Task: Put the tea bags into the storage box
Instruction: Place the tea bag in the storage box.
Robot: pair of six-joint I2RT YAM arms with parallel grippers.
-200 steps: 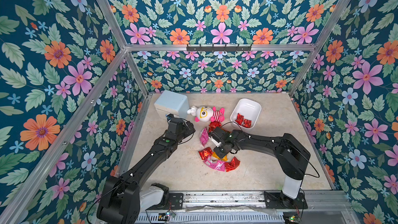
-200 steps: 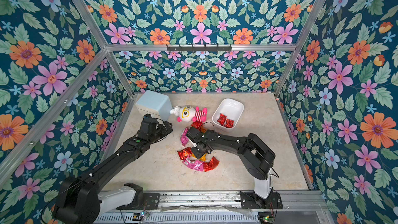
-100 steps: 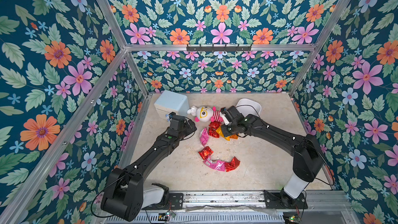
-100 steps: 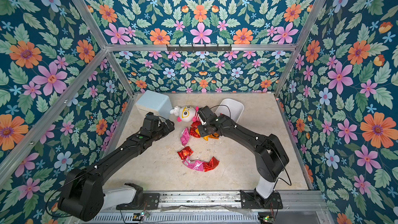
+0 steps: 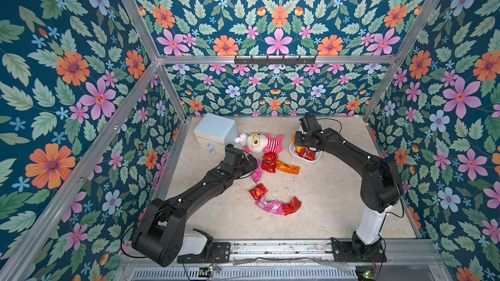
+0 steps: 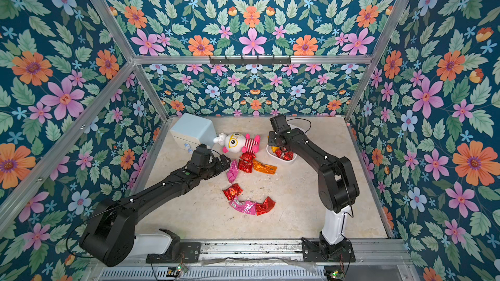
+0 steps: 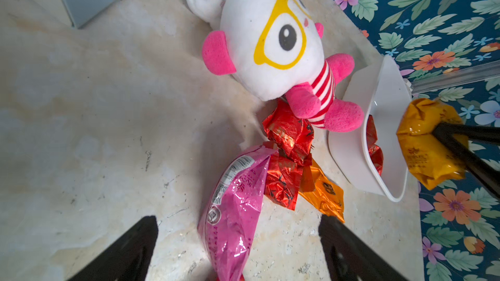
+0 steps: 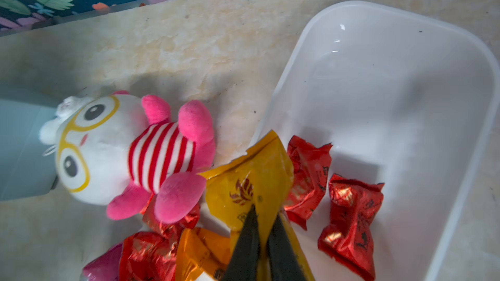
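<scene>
On the beige marble-look bench [image 5: 338, 198], the biggest thing is the pale blue drawer cabinet [image 5: 216, 131] in the far left corner, with a pink-and-white plush doll [image 5: 258, 143] lying right beside it. Right of the doll sits the white storage box [image 8: 378, 77], with two red tea bags [image 8: 351, 217] already inside. The right gripper [image 8: 263, 213] is pinching a yellow tea bag [image 8: 251, 179], which hangs over the box's rim on the doll side. The left gripper [image 7: 238, 220] is spread wide, with a pink tea bag [image 7: 232, 185] lying between its fingers [image 7: 130, 247]; can't tell if they touch it. Loose on the bench are red sachets [image 5: 269, 159] and an orange sachet [image 5: 288, 167] at the doll's feet. A small red-and-pink cluster [image 5: 270, 206] lies nearer the front.
</scene>
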